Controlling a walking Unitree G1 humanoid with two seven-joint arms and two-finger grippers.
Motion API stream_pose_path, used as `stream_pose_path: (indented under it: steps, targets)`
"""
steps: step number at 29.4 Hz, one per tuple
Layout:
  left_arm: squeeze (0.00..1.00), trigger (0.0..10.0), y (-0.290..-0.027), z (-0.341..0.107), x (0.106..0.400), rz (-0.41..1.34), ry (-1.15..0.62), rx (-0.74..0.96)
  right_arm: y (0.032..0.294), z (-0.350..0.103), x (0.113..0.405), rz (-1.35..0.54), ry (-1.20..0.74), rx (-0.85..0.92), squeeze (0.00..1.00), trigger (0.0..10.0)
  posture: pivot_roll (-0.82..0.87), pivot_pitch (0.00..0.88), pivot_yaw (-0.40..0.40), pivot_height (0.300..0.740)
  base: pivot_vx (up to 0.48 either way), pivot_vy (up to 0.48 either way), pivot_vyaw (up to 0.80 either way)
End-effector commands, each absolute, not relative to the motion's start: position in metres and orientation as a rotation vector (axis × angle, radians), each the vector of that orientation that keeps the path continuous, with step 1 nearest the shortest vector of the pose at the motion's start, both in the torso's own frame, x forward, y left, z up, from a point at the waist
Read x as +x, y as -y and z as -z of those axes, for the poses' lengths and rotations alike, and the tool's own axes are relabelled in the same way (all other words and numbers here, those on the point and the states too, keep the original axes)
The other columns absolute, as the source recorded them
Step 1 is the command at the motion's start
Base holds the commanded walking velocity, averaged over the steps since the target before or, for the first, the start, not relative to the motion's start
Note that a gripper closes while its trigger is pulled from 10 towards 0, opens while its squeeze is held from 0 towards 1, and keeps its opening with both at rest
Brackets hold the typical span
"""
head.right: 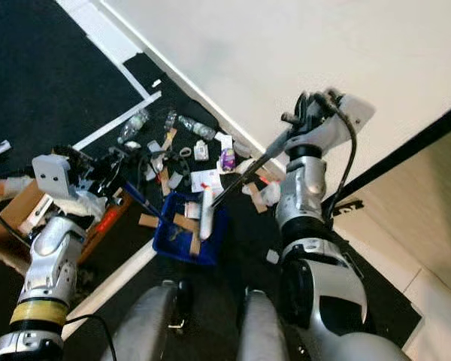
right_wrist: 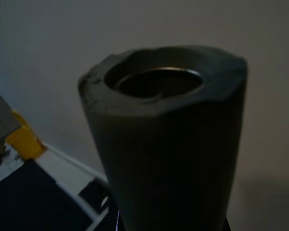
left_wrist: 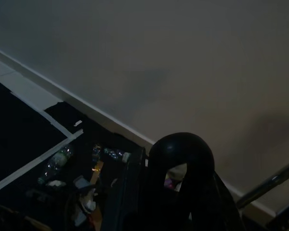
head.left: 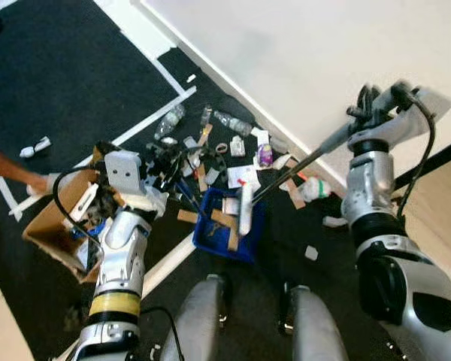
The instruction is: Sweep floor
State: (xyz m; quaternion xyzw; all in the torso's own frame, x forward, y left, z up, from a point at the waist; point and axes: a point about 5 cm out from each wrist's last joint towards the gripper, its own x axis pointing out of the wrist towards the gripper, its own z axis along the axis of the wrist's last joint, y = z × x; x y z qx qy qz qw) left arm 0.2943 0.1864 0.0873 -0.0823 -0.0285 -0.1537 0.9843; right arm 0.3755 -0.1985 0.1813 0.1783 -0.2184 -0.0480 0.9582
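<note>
Nearest, between the robot's knees and the litter, a blue dustpan [head.left: 227, 235] sits on the black floor [head.left: 52, 68], already carrying cardboard strips, with the broom's white head over it. The left tool [head.left: 161, 167] is at the pan's left, close to its long dark handle, which rises from the pan toward that arm; the wrist view is too dark to tell whether its fingers are clamped on the handle or merely beside it. The right tool [head.left: 364, 101] is raised high on the right, and a grey broom pole [head.left: 301, 162] runs through it, slanting down and left toward the pan; the pole's end cap fills its wrist view, so it seems closed around the pole, though the fingers themselves are hidden. A cardboard box [head.left: 56, 222] stands to the left of the left arm. Beyond the pan lies the remaining litter [head.left: 233, 147]: bottles, paper scraps and wrappers strung along the white wall [head.left: 308, 53]. So the debris lies past the pan's far edge, and the pole's long axis already points from the right arm across it.
</note>
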Motion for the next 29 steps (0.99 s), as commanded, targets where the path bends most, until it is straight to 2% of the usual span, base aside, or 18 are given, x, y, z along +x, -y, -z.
stream_pose_path:
  steps: [1,13,22,29]
  targets:
    - [0.00,10.0,-0.165,-0.015,0.262,0.301,-0.271,-0.367,0.204,-0.200,0.376,0.100,0.534,0.364,0.00,10.0,0.14,0.205,-0.074,0.740,0.000,0.000,0.00]
    - [0.00,10.0,-0.160,-0.008,0.269,0.288,-0.261,-0.401,0.228,-0.212,0.377,0.157,0.554,0.398,0.00,10.0,0.13,0.154,-0.082,0.740,0.000,0.000,0.00]
    - [0.00,10.0,-0.166,-0.019,0.280,0.276,-0.156,-0.546,0.245,-0.211,0.370,0.220,0.536,0.154,0.00,10.0,0.14,0.121,-0.067,0.740,0.000,0.000,0.00]
    - [0.00,10.0,-0.169,-0.034,0.292,0.278,-0.076,-0.619,0.253,-0.196,0.368,0.280,0.435,0.063,0.00,10.0,0.14,0.107,-0.062,0.740,0.000,0.000,0.00]
